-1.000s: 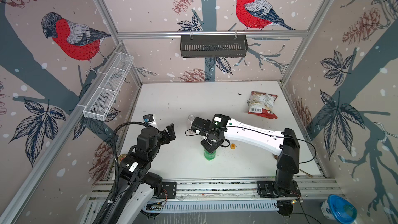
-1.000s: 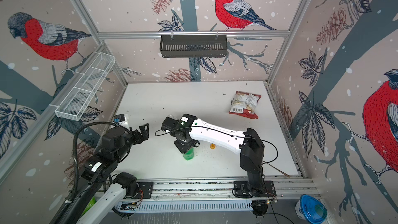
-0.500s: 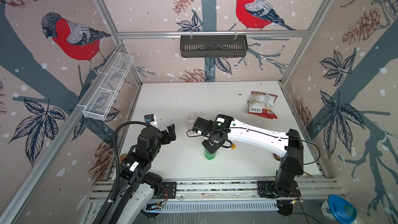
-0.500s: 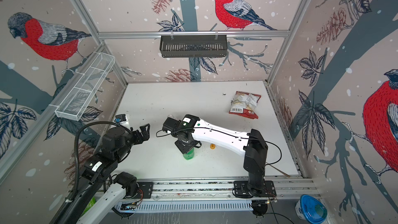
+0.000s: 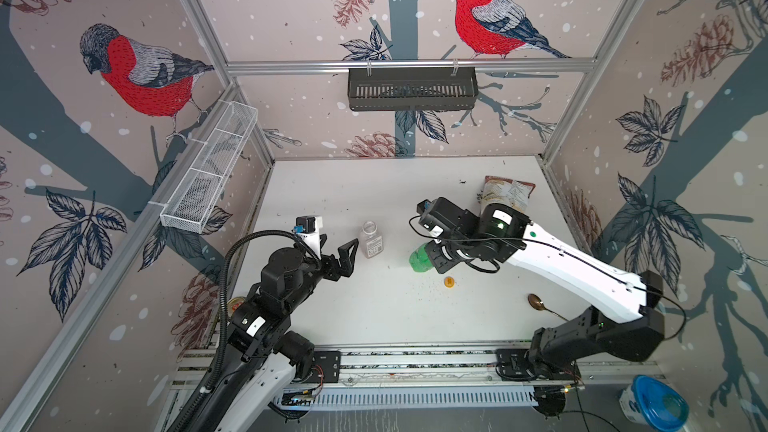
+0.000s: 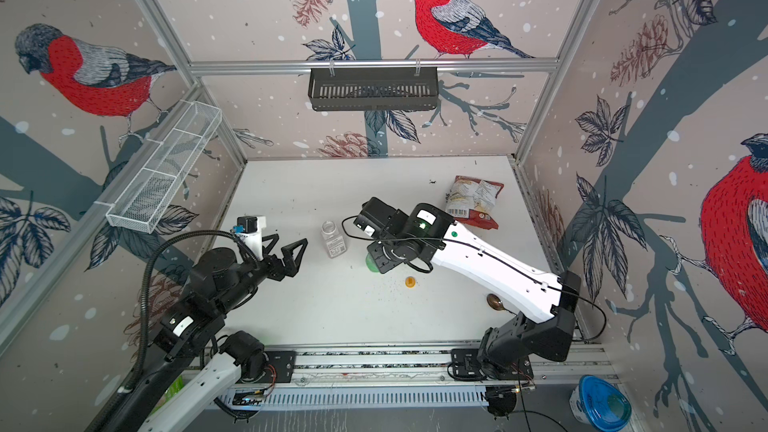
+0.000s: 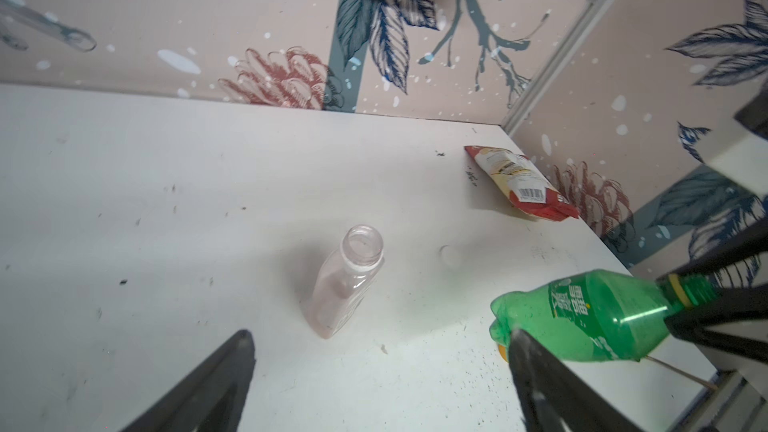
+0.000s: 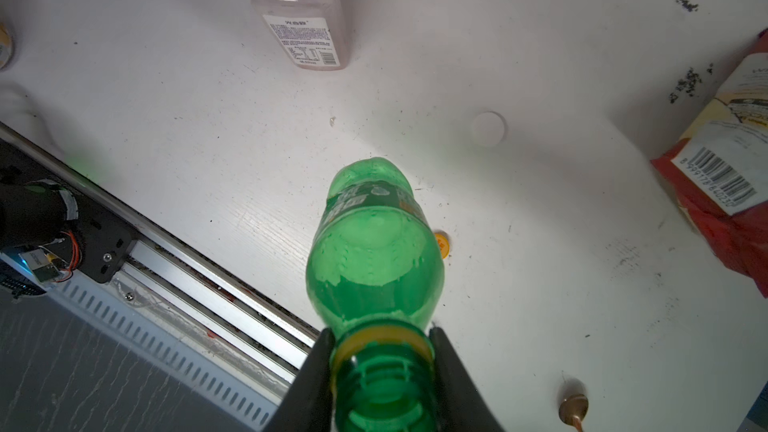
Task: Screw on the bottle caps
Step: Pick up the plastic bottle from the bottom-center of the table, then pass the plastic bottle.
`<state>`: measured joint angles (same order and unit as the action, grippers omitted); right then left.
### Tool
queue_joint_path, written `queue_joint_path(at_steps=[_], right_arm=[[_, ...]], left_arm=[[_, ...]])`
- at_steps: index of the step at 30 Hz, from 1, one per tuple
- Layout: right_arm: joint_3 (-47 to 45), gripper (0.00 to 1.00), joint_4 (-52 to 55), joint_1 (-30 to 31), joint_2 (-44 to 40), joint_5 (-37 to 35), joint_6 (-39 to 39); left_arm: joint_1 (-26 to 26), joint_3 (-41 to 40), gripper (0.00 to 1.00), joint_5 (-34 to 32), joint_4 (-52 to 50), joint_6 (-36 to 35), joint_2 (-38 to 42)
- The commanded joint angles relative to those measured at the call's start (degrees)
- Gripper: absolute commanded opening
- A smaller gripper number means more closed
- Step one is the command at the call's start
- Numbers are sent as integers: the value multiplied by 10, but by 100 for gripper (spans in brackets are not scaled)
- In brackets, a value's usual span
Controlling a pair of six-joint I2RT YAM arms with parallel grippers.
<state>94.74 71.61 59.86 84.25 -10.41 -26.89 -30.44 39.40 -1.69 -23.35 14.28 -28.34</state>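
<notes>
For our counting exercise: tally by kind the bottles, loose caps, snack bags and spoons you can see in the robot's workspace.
Bottles: 2, green bottle and clear bottle
Caps: 2, orange cap and white cap
Snack bag: 1
Spoon: 1
Total: 6

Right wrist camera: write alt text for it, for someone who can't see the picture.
The right gripper grips the uncapped green bottle by its neck over the white table. An orange cap and a white cap lie loose on the table; the clear bottle stands open beyond them.
</notes>
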Motion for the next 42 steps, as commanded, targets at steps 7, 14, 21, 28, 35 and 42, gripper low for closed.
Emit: queue_joint_path(at_steps=[7, 14, 21, 28, 35, 42], right_arm=[[2, 0, -20, -24, -88, -26, 29], [-19, 0, -50, 9, -111, 22, 58], [-41, 0, -97, 37, -122, 60, 75], [-72, 0, -152, 57, -122, 118, 86], [-76, 0, -160, 68, -102, 137, 92], [-77, 0, -160, 80, -79, 128, 93]], left_arm=[[-191, -9, 97, -92, 105, -259, -45], [-199, -64, 97, 26, 173, -344, -35], [-219, -111, 97, 87, 193, -387, -35], [-233, -122, 97, 105, 186, -387, -39], [-243, -134, 97, 104, 191, -391, -40], [-250, -140, 94, 92, 203, -390, -39]])
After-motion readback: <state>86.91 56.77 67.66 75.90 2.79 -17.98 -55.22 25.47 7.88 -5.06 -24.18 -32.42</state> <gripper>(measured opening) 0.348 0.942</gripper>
